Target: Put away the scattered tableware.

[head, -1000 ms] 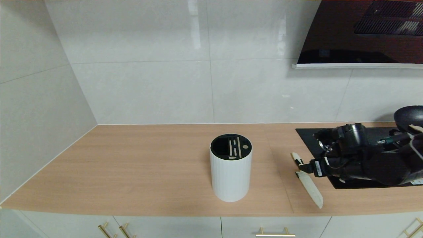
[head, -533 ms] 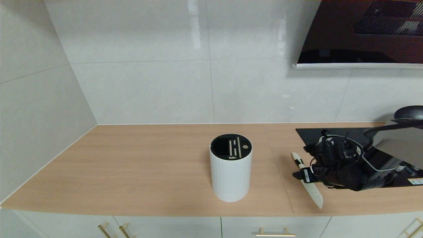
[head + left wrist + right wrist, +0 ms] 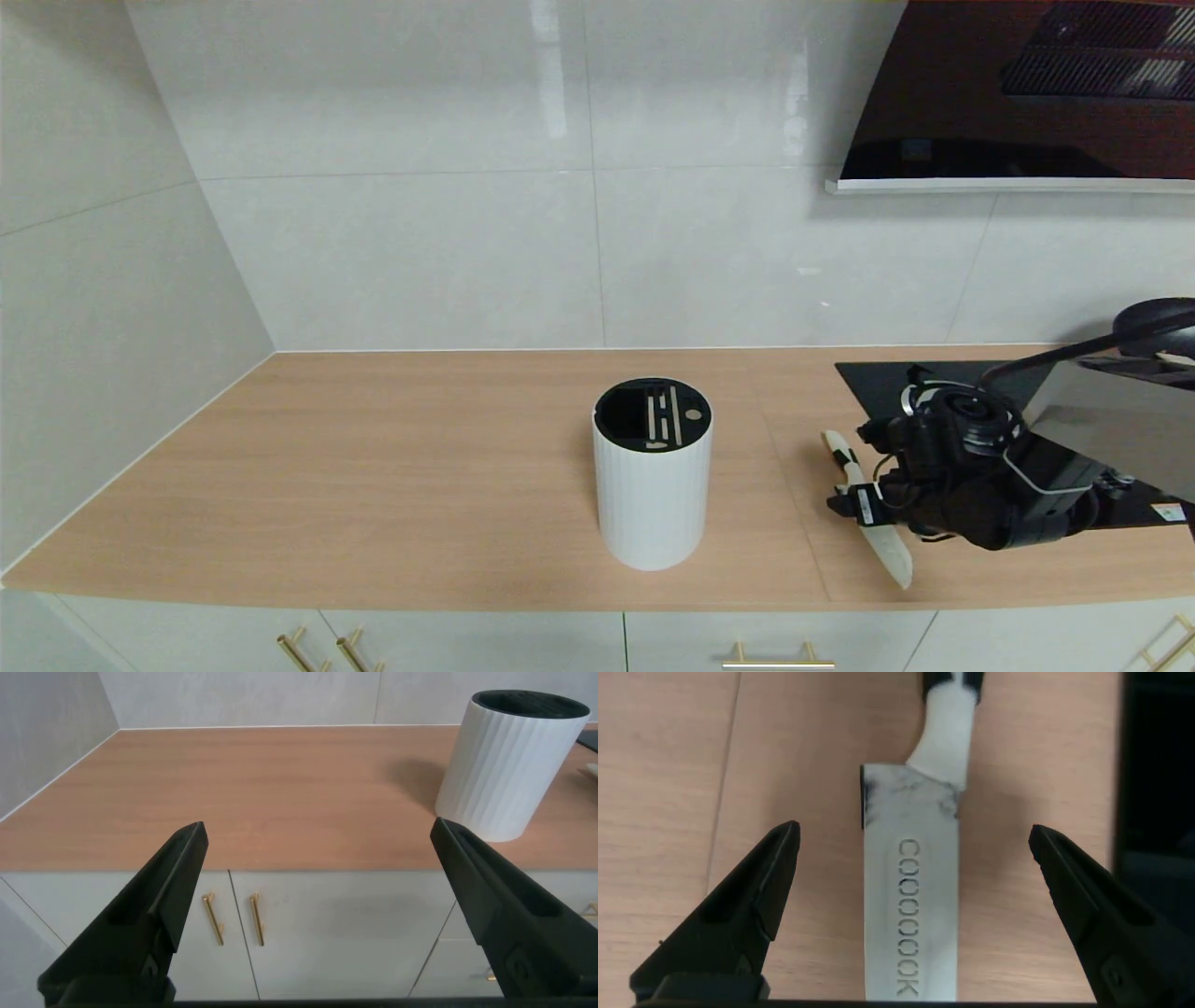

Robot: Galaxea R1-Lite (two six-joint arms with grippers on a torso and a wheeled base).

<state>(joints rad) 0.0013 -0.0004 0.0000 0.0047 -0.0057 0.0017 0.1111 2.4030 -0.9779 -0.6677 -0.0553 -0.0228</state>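
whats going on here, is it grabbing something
The right end effector hangs open right above a white knife that lies flat on the wooden counter, beside the black cooktop. Nothing is gripped yet. The white slotted holder stands nearby. The left end effector is open at the counter's front edge.

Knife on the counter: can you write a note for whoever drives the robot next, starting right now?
Right hand: open, low over the white knife, straddling its blade, not gripping.
Left hand: open, empty, held in front of the counter.
The knife lies flat on the wooden counter, to the right of the white slotted holder.
Done: nothing put away yet.
Left: close on the knife, lift it, slot it into the holder.
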